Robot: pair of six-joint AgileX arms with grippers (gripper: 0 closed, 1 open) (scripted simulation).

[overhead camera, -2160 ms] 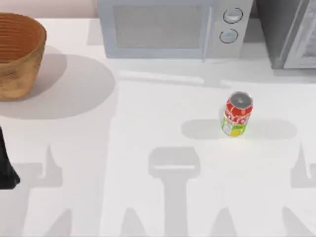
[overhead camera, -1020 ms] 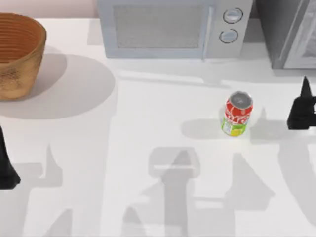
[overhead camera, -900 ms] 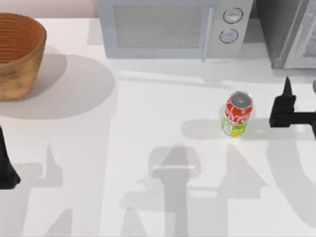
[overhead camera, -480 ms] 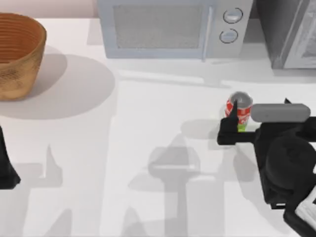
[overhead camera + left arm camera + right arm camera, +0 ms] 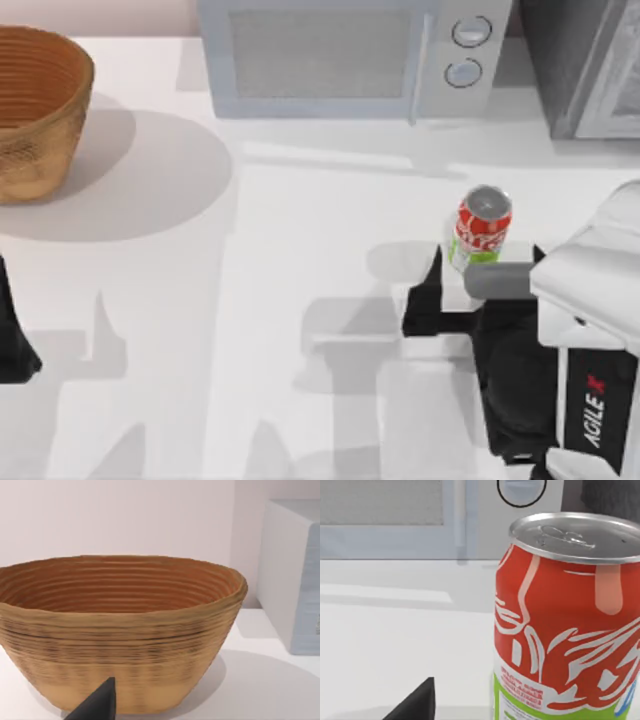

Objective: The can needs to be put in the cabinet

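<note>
The can [image 5: 481, 230], red above and yellow-green below with a silver top, stands upright on the white table right of centre. It looms close in the right wrist view, the can [image 5: 565, 630] beside one dark fingertip [image 5: 417, 705]. My right gripper [image 5: 487, 262] is open just in front of the can, one finger on each side of its lower part, not closed on it. The cabinet [image 5: 580, 70], dark grey with a pale framed door, stands at the back right corner. My left gripper [image 5: 10, 335] is parked at the table's left edge.
A light grey microwave [image 5: 350, 60] with two round knobs stands at the back centre, left of the cabinet. A woven basket [image 5: 35, 110] sits at the back left and looms close in the left wrist view, basket [image 5: 120, 630]. White table [image 5: 250, 300] lies between.
My right arm came in from the right edge and swung left and nearer, bringing its open gripper up to the can. The can and my left arm stayed put.
</note>
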